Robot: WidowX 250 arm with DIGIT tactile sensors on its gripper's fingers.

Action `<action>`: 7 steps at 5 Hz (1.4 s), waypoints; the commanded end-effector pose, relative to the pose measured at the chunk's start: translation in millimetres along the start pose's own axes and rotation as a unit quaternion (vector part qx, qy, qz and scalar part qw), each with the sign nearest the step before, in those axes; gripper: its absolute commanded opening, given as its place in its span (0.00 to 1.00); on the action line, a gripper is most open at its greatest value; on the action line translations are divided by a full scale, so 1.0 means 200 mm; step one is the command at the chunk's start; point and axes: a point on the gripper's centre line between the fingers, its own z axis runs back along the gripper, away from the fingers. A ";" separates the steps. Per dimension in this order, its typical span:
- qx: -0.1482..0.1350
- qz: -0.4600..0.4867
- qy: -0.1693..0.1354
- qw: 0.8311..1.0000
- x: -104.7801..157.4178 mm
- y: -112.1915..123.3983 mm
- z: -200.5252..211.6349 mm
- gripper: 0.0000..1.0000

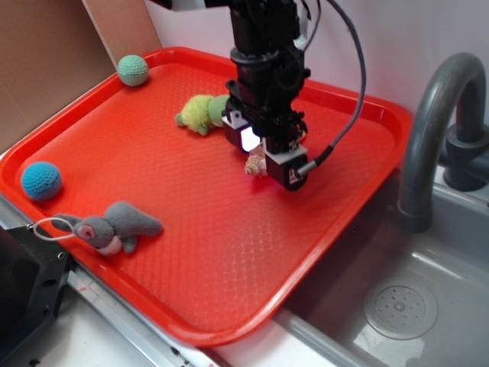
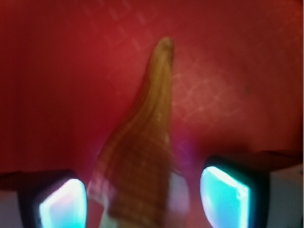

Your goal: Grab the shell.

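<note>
**Q:** Where do you find the shell (image 2: 142, 156) relative to the pincer (image 1: 263, 153)?

**A:** On the red tray (image 1: 191, 229), directly under the pincer and between its two glowing fingers (image 2: 64, 204). In the wrist view you see its broad ridged body filling part of the gap, with space on either side.

**Q:** How does its long axis run?

**A:** Away from the wrist camera, thin tip farthest, crosswise to the closing line.

**Q:** And the pincer's state?

**A:** Released; the fingers straddle the shell without visibly pressing it. The green plush turtle (image 1: 200, 113) lies just behind.
</note>
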 end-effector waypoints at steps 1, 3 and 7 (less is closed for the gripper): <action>0.013 -0.009 -0.013 1.000 0.00 -0.07 0.00 0.00; 0.034 0.008 -0.038 0.999 -0.03 -0.05 0.16 0.00; 0.016 0.086 -0.137 0.987 -0.53 0.18 1.01 0.00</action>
